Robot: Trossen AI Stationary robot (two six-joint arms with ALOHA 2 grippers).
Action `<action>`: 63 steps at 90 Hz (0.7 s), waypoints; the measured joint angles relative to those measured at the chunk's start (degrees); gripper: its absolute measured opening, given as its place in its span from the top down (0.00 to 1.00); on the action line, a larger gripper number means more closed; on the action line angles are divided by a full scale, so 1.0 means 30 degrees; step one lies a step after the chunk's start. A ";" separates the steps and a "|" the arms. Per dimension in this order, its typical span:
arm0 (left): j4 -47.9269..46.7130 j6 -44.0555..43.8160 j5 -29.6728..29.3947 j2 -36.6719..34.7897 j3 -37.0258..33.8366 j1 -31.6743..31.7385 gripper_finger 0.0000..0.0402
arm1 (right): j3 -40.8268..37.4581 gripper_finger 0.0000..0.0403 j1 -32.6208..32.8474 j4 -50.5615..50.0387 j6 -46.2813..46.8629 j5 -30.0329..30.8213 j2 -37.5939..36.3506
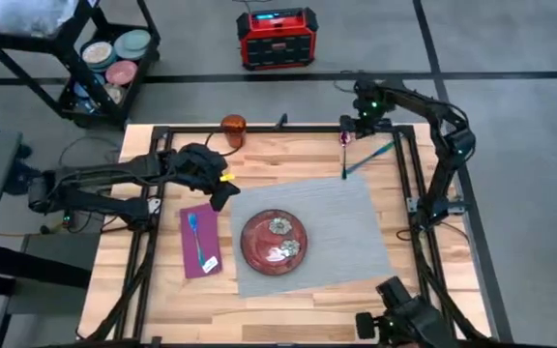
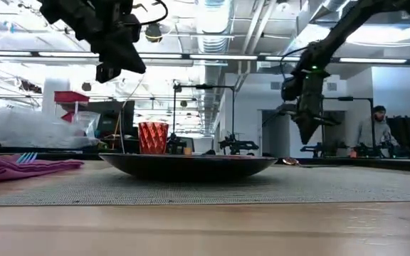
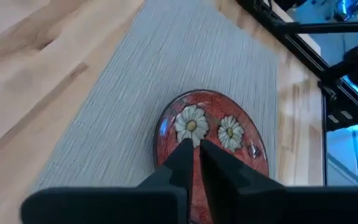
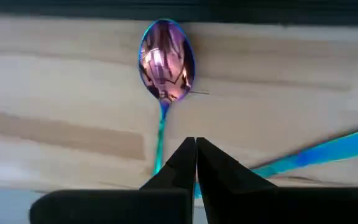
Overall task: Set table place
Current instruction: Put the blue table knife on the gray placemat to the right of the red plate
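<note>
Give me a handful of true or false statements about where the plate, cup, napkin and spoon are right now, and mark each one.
1. The red plate sits on the grey placemat. True.
2. The orange cup stands on the placemat. False: it stands on bare wood near the table's far edge.
3. A blue utensil lies on the purple napkin. True.
4. The napkin lies on the plate. False: it lies on the wood beside the placemat.
5. The pink spoon is close to the right gripper. True.
</note>
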 joint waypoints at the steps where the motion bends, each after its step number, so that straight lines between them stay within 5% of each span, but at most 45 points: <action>1: 0.0006 -0.0041 -0.0004 0.0000 0.0000 0.0000 0.97 | -0.0337 1.00 -0.0047 0.0253 0.0172 -0.0104 -0.0189; 24: 0.0885 -0.0043 -0.0011 0.0000 0.0003 0.0003 0.97 | -0.9962 1.00 -0.1468 0.8424 0.5075 -0.1232 -0.7185; 39: 0.1921 -0.0017 -0.0026 0.0000 0.0007 0.0007 0.97 | -1.3408 1.00 -0.2557 1.2637 0.6770 -0.2430 -0.9417; 63: 0.2394 -0.0578 -0.0026 0.0000 0.0007 0.0022 0.97 | -1.2327 1.00 -0.0874 0.7830 0.5142 -0.0861 -0.7072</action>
